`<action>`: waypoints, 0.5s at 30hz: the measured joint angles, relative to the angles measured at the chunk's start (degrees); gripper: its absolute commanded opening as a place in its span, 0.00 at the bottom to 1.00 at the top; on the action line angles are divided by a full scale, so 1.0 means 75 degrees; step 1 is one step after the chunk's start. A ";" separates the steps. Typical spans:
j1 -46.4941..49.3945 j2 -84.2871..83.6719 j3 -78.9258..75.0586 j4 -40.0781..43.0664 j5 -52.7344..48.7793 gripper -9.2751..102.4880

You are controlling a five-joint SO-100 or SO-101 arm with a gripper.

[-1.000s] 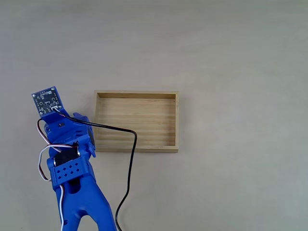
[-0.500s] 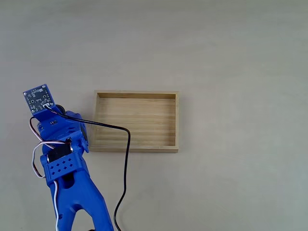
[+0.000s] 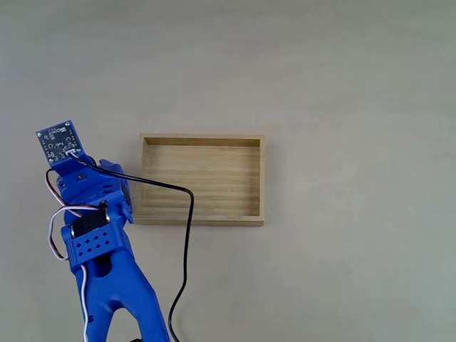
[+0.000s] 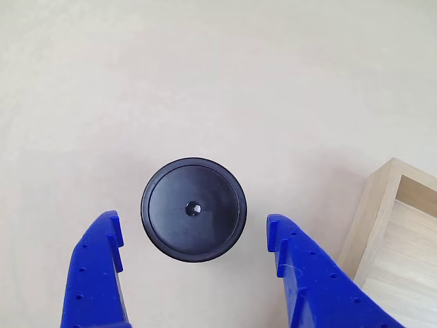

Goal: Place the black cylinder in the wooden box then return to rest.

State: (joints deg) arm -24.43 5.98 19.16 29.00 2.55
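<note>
The claw (image 4: 194, 236) is open wide, one blue finger (image 4: 95, 273) on each side of the cylinder (image 4: 194, 209), not touching it; the cylinder stands upright on the table (image 4: 205, 82), near the box (image 4: 392, 232) but outside it; in the fixed view the blue arm (image 3: 96, 235) sits left of the box (image 3: 202, 215).

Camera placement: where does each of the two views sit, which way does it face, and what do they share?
Fixed view: sits above the table, looking straight down at the wooden box; the blue arm with its black cable enters from the lower left.
Other view: rides at the claw, looking down between its two open blue fingers at the black cylinder standing on the table.
Shared: the wooden box, whose corner shows at the lower right of the other view, and the pale tabletop.
</note>
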 measured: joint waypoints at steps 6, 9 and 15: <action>-0.0012 0.0094 -0.0047 0.0000 0.0000 0.37; -0.0012 0.0270 -0.0223 0.0000 0.0000 0.37; -0.0012 0.0551 -0.0410 0.0000 0.0000 0.37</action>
State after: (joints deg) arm -24.52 10.11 16.08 29.00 2.55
